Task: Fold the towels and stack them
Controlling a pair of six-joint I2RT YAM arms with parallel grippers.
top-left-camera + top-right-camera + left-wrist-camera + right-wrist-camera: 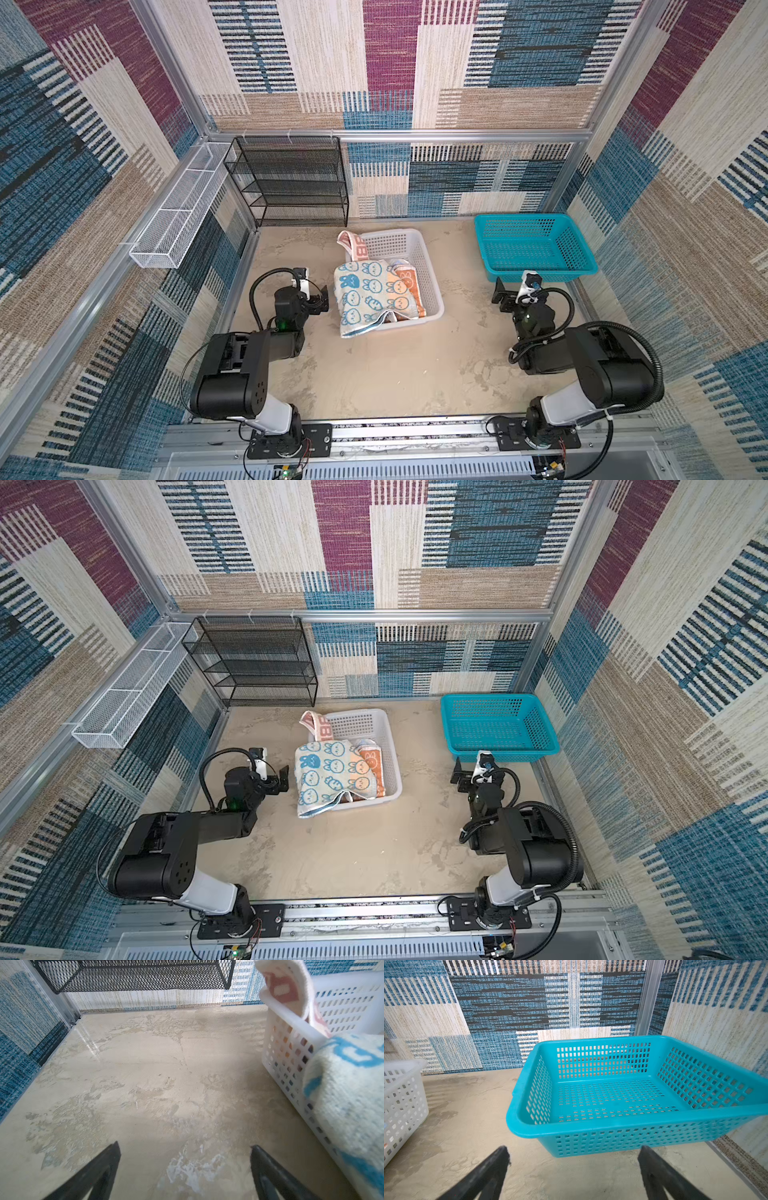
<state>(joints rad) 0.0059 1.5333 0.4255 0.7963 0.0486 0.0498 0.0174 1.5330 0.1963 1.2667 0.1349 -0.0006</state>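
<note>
Clock set on a top view, 12 at the far wall.

Table [374,374]: bare at 6 o'clock, which is probably the folding ground; the surface looks slick, so a cloth may slide rather than crease.

Black mesh shelf [291,183], 11 o'clock: no part in this, but a high swing of the left arm could clip it.

Teal basket [633,1124], 2 o'clock: holds nothing; right gripper [500,296] sits just off its 7 o'clock corner, so a careless turn could shove it.

White basket [390,247], centre: holds all three towels; it looks light, so a sideways pull on cloth may drag or tip it.

Blue-rabbit towel [365,295]: on top, spilling over the rim from 6 to 9 o'clock and reaching the table at 7 o'clock; a deep pinch risks taking two layers.

Orange-rabbit towel [409,282]: partly under the blue one at 3 o'clock; it may ride up with it.

Lettered towel [353,245]: hooked over the 11 o'clock corner, its lower part hidden; it could snag on the rim.

Left gripper [185,1147]: 9 o'clock of the white basket, close to the draped cloth but clear of it; fingers spread wide and holding nothing; a tip could catch in the wall holes.

Right gripper: fingers likewise spread wide, nothing between them.
</note>
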